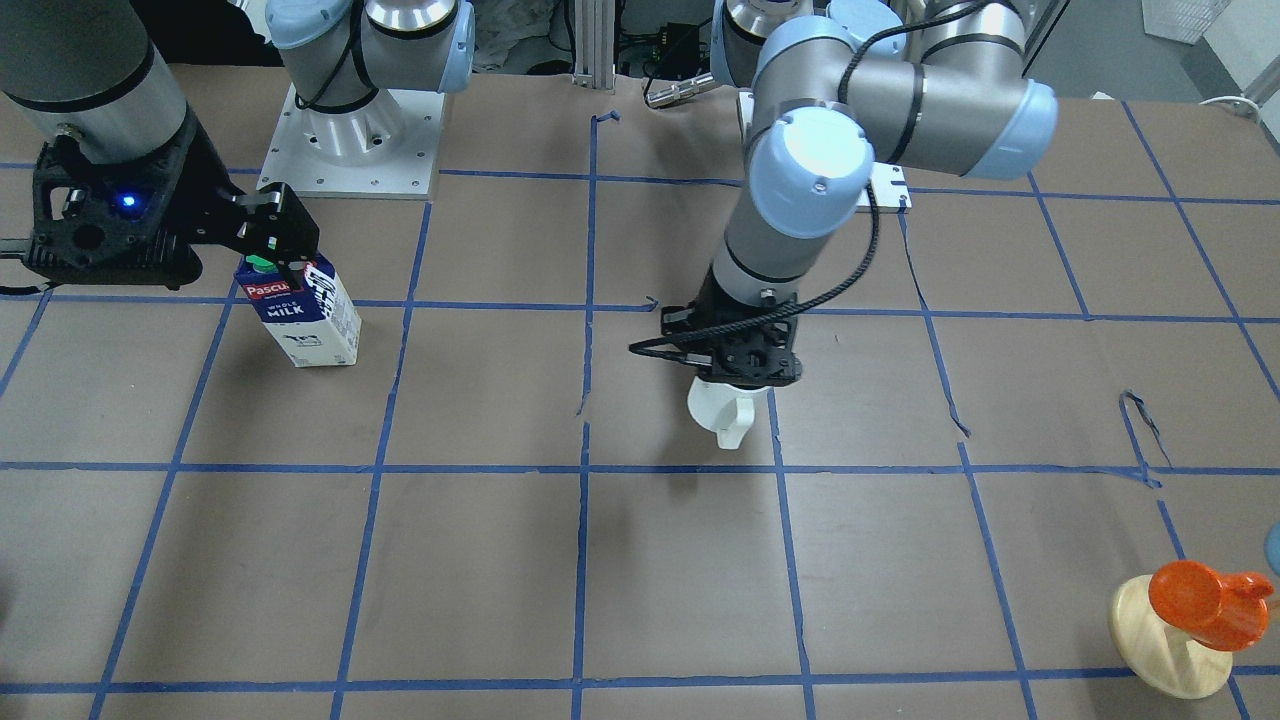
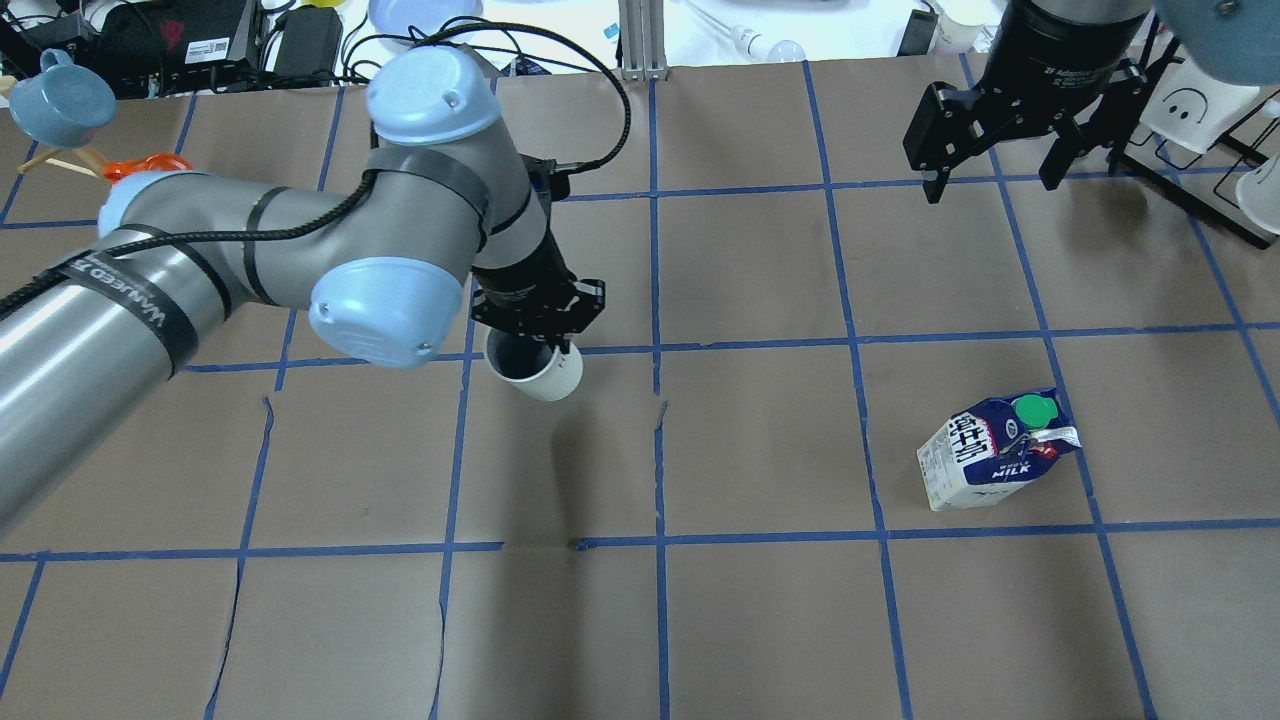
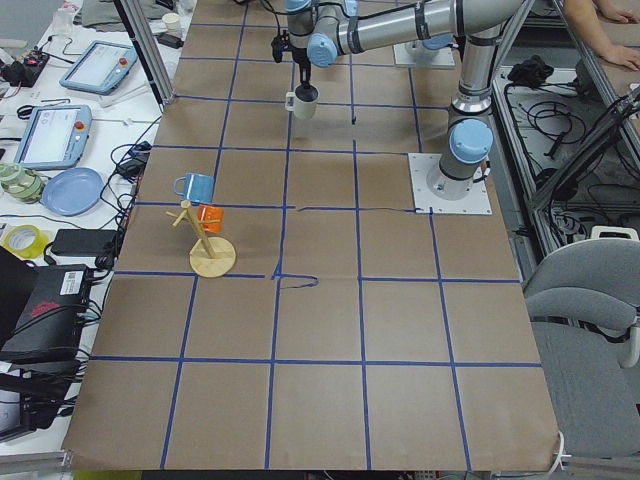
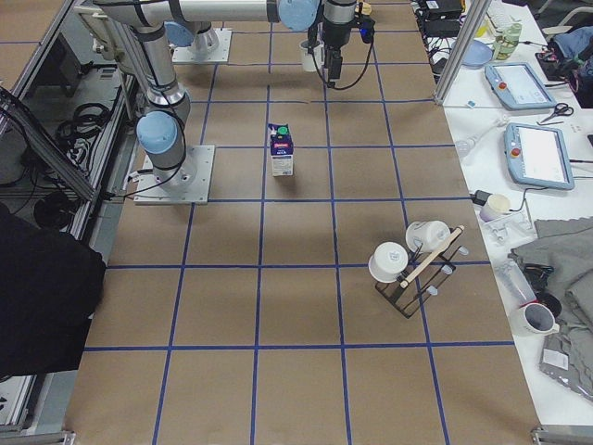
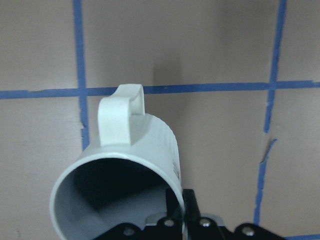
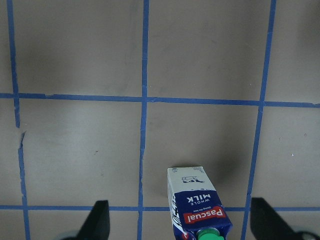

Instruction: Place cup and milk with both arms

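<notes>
My left gripper (image 2: 531, 340) is shut on the rim of the white cup (image 2: 540, 374) and holds it tilted above the table near the centre. The left wrist view shows the cup (image 5: 125, 165) with its grey inside and its handle pointing away. The milk (image 2: 996, 452) stands on the table on my right side, blue and white with a green cap. My right gripper (image 2: 990, 182) hangs open well above it, touching nothing. In the right wrist view the milk (image 6: 196, 201) lies between the spread fingers (image 6: 99, 222). It also shows in the front view (image 1: 305, 318).
A wooden stand (image 1: 1172, 640) with an orange cup and a blue mug (image 2: 60, 100) is at the far left. A black rack (image 4: 414, 269) with white mugs stands at the right end. Blue tape lines grid the brown table cover.
</notes>
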Controlling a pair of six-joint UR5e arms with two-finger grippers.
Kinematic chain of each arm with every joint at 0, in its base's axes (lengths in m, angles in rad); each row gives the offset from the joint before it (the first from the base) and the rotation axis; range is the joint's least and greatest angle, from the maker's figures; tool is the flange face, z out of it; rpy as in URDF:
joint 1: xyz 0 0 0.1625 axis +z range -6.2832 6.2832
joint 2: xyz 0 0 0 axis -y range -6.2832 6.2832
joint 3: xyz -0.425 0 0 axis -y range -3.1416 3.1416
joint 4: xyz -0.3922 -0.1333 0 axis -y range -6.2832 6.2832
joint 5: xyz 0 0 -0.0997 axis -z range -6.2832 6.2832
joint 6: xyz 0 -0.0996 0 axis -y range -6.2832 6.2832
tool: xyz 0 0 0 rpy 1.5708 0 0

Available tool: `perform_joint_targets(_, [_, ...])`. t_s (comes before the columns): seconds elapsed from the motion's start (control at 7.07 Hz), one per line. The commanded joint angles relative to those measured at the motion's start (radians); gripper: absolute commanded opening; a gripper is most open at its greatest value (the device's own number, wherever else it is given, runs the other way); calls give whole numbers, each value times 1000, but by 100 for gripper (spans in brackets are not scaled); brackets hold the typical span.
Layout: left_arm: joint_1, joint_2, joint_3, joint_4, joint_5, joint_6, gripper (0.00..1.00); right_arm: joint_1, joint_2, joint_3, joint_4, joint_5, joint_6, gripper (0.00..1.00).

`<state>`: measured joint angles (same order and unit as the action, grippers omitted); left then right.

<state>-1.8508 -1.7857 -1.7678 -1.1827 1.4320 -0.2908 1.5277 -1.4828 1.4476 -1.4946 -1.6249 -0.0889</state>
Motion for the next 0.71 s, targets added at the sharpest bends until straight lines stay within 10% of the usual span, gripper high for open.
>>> perform_joint_targets(0.0, [-97, -35, -7, 34, -45, -147, 0, 0, -1, 1, -3, -1, 1, 100])
perform_joint_targets(0.57, [-162, -69, -28, 57, -36, -206, 0, -1, 1, 4, 5, 10, -6, 100])
